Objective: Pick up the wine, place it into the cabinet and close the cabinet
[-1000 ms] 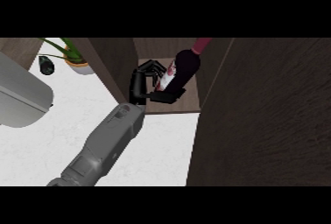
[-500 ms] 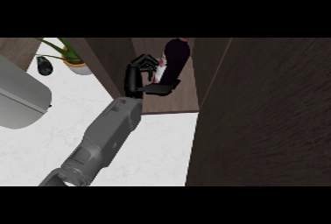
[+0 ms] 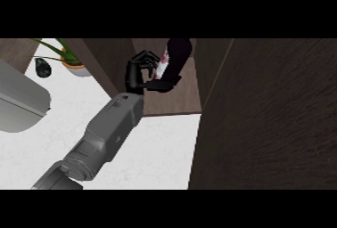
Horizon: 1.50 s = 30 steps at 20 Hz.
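- Left hand (image 3: 146, 73) curled round the wine (image 3: 176, 55), fingers over one side and thumb under its lower part.
- Wine inside the cabinet (image 3: 172, 101), over the floor's left back part; contact with the floor not visible.
- Best done by seating the base flat, well back from the floor's front edge, then opening and withdrawing clear of the door (image 3: 276, 124).
- Long axis running up the view, leaning slightly right; likely upright, upper end cut off.

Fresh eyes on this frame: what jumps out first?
The left hand, fingers curled round the dark wine bottle, holds it in the open cabinet at top centre. The big dark cabinet door fills the right side. A potted plant sits top left.
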Each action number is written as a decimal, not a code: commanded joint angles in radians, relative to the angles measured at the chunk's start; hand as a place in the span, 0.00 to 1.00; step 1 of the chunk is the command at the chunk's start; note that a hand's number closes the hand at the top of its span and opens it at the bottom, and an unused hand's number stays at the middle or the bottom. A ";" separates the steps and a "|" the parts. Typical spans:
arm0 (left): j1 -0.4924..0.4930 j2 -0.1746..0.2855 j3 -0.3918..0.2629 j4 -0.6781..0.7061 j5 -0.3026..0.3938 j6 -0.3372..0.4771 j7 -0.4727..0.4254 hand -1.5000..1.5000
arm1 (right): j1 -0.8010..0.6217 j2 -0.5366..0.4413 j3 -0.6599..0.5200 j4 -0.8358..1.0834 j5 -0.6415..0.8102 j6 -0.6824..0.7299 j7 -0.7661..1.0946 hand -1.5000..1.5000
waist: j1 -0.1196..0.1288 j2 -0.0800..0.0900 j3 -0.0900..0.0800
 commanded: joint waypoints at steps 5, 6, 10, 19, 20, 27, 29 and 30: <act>-0.082 0.018 -0.004 0.113 -0.044 0.097 0.027 1.00 | 0.025 0.010 0.022 -0.048 -0.031 0.012 0.006 0.00 | -0.024 0.012 0.000; -0.071 0.039 -0.005 0.114 -0.049 0.075 0.020 1.00 | 0.002 0.002 0.003 -0.030 -0.036 0.013 -0.005 0.00 | -0.011 0.009 0.000; -0.120 0.026 -0.004 0.141 -0.053 0.080 0.091 1.00 | -0.001 0.023 0.026 -0.063 -0.029 -0.017 0.020 0.00 | -0.027 0.010 0.000; -0.069 0.027 0.057 0.126 -0.002 0.023 0.075 1.00 | -0.019 0.022 0.013 -0.033 -0.046 0.001 0.007 0.00 | -0.045 0.022 -0.002; -0.064 0.011 0.075 0.120 0.014 0.039 0.066 1.00 | -0.015 0.036 0.023 -0.030 -0.039 -0.005 -0.006 0.00 | -0.041 0.022 -0.002; -0.001 -0.001 0.138 0.103 0.076 -0.097 0.055 1.00 | -0.036 0.021 0.008 -0.018 -0.044 0.008 -0.007 0.00 | -0.052 0.024 -0.003; 0.023 -0.001 0.140 0.103 0.083 -0.120 0.049 1.00 | -0.056 0.038 0.045 -0.001 -0.013 -0.004 -0.015 0.00 | -0.057 0.023 -0.004; 0.009 -0.001 0.144 0.101 0.089 -0.119 0.061 1.00 | -0.027 0.028 0.024 -0.018 -0.069 0.018 0.002 0.00 | -0.075 0.024 -0.002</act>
